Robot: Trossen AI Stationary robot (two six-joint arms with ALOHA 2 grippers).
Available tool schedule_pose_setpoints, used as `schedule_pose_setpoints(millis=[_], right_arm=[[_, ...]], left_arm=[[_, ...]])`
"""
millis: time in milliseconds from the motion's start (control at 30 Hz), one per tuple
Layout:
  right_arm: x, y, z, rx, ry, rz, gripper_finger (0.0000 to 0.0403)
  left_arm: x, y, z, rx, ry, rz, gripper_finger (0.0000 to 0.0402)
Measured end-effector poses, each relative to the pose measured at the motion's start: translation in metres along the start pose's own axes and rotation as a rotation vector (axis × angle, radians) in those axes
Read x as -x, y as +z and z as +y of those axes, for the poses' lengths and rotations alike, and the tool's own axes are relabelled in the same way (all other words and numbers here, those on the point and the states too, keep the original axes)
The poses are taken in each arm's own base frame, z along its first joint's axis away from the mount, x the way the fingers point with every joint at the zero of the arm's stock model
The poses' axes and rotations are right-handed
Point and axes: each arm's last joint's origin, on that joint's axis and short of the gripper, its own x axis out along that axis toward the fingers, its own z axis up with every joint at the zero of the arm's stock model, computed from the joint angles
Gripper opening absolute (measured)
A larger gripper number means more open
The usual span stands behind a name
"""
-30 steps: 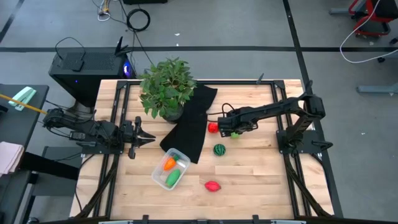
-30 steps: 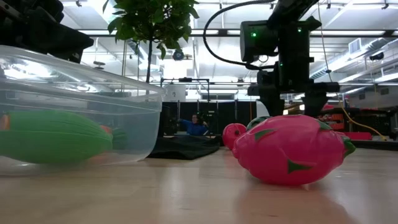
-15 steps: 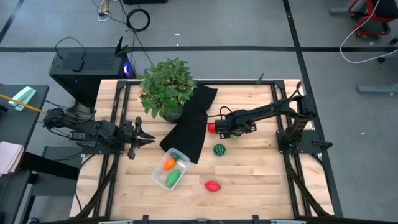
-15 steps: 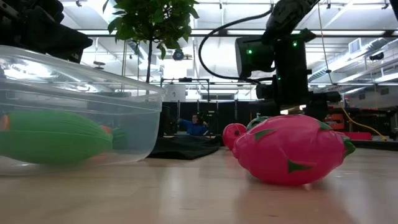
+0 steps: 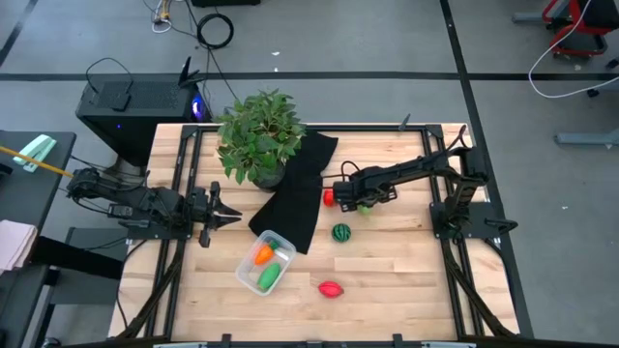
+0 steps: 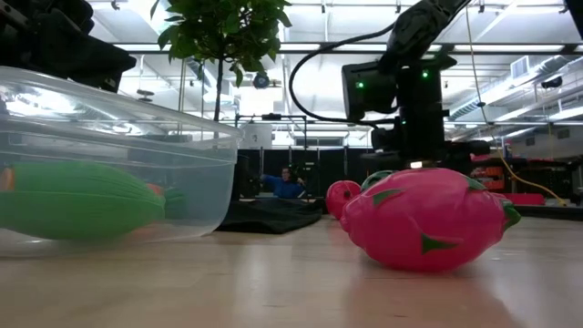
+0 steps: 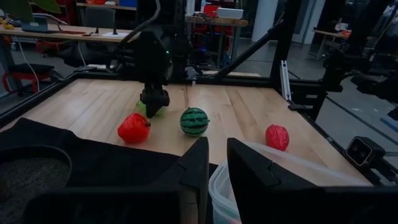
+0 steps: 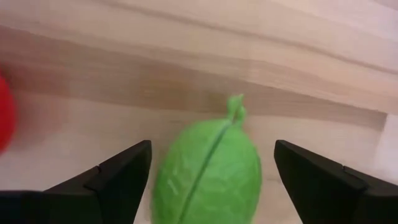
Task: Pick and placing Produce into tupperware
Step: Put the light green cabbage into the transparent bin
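Your right claw has its two fingers wide apart, with the light green fruit between them. The red fruit sits just beside it. The black cloth and big plant block the way beyond that.

Light green fruit – red fruit – dark green striped melon – black cloth.

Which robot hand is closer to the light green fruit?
Right. The right end effector hangs open over the light green fruit; the left end effector waits across the black cloth.
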Motion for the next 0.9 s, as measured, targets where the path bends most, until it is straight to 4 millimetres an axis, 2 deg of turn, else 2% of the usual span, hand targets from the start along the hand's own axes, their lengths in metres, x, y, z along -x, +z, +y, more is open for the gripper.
schedule_pose_setpoints(millis=[900], right_arm=[[-0.0097,-0.0036,-0.0014,0.007,0.036,0.036,0.032]], left_arm=[[0.0,-0.0001,0.0,0.006,0.0,0.001,0.0065]])
